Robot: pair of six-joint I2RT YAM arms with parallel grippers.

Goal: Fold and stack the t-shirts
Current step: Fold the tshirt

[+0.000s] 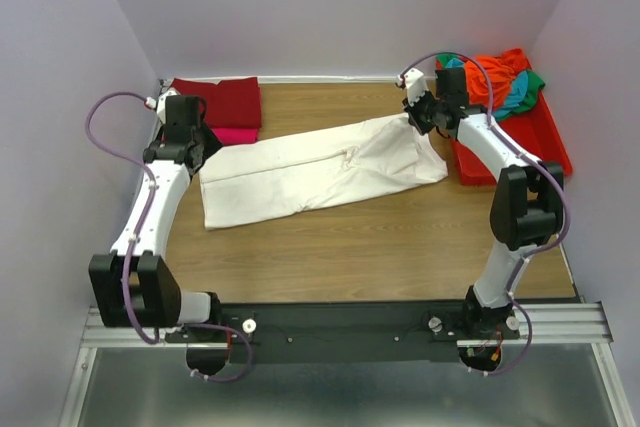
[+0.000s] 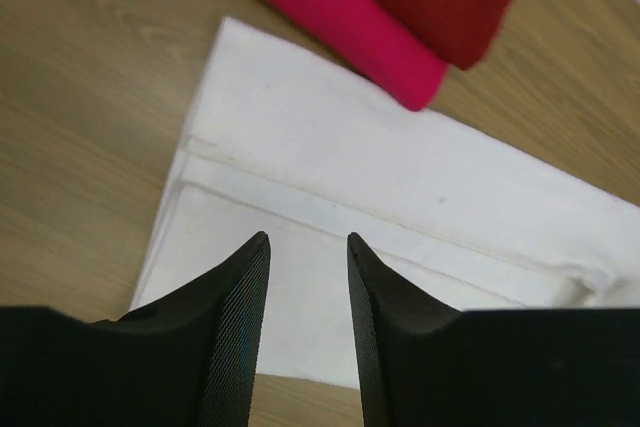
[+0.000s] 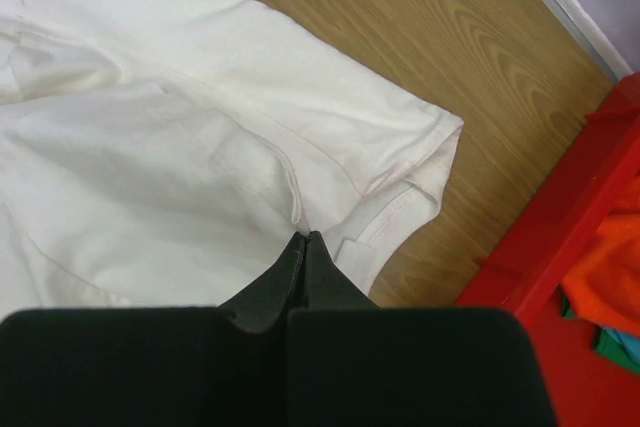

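**White shirt half-laid, right pinch thin, left not on cloth**

The table (image 1: 400, 247) carries everything. The cream-white t-shirt (image 1: 310, 172) lies in a long strip slanting across its middle. The shirt's left end is just beside the folded stack and its right end is near the tray.

Main risk: the right side seems to hold only a small fold near the sleeve, so a pull could slip it free or drag the whole strip askew. The left end is unpinned, so it may slide or bunch toward the stack.

The left arm (image 1: 150, 207) reaches forward along the left edge, wrist over the shirt's left end. The right arm (image 1: 510, 197) is elbow-up, its forearm angled in over the shirt's far right corner.

The red tray (image 1: 545, 137) at far right holds the orange t-shirt (image 1: 500, 72), teal t-shirt (image 1: 515, 99) and green t-shirt (image 1: 537, 79), heaped unfolded. The dark red t-shirt (image 1: 225, 99) sits folded on the pink t-shirt (image 1: 235, 135) in the far left corner.

The left gripper (image 2: 308, 239) has a narrow gap and hovers empty over the hem. The right gripper (image 3: 304, 237) has its tips pressed together on a crease of white cloth. It looks pinched, but the grip depth is unclear.
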